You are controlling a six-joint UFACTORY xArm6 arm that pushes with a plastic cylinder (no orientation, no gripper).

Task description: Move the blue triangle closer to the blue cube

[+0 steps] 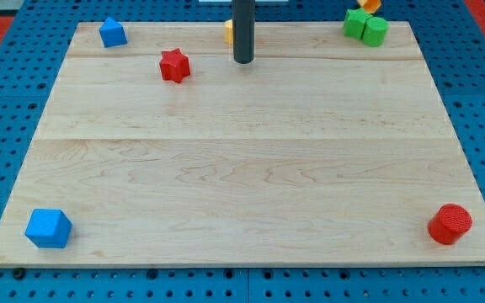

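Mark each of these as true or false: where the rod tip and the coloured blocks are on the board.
1. My tip touches the red star. False: it stands apart, to the view's right of the star.
2. The blue cube sits at the view's bottom left corner. True.
3. The blue triangle lies beside the blue cube. False: it is at the view's top left, far from the cube.
4. A red cylinder is at the view's bottom right. True.
5. Green blocks sit at the view's top right. True.
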